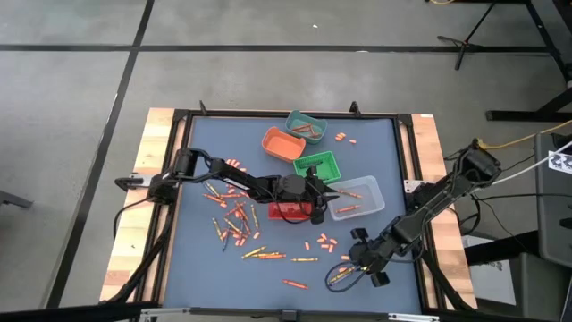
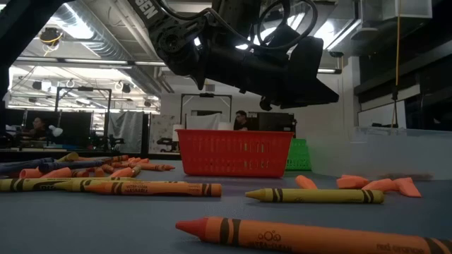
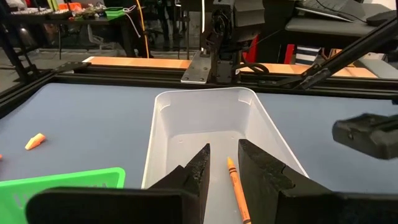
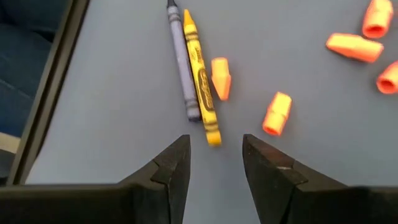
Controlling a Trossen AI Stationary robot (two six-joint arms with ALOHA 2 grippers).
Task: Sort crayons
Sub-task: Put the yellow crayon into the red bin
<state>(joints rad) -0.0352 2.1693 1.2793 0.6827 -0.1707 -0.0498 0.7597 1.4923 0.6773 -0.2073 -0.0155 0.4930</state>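
Blue table: left gripper [image 3: 222, 163] open above clear bin [image 3: 163, 127]; right gripper [image 4: 215, 157] open over crayons [image 4: 200, 74]

Red bin [image 1: 288, 212], green bin [image 1: 318, 166], clear bin [image 1: 356, 197]

Five small bins sit on the surface: one teal [image 1: 305, 124] at the far side; one orange [image 1: 282, 142] beside it; one green [image 1: 317, 165] nearer; one red [image 1: 290, 211] at the centre; one clear [image 1: 356, 198] to its right, holding at least one orange crayon [image 3: 236, 188]; two dark robot arms reach in, one per side; crayons [image 1: 234, 215] lie scattered in dozens, too many and too small to count exactly; the right wrist view shows one yellow crayon [image 4: 200, 76], one grey crayon [image 4: 181, 61] and five orange stubs [image 4: 276, 113].
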